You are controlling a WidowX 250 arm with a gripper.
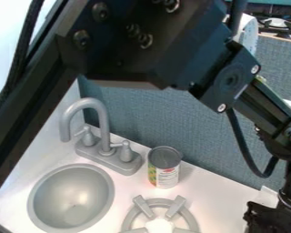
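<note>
Cylindrical metal can (165,170) upright by the grey faucet (104,134)

Its flat base probably keeps it steady beside the pronged grey burner (175,207). The black gripper (263,219) hangs apart, lower right; whether open or shut cannot be told. The white counter (224,195) has a rounded grey sink (71,198); a blue-grey partition (154,116) stands behind

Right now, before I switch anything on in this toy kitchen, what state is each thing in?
Can: upright, apart from the gripper.
Faucet: standing, spout end pointing down, no water seen running.
Sink: uncovered.
Stove burner: flat, prongs exposed.
Arm: bent, raised across the view.
Gripper: low at the right edge; its grip is unclear.
</note>
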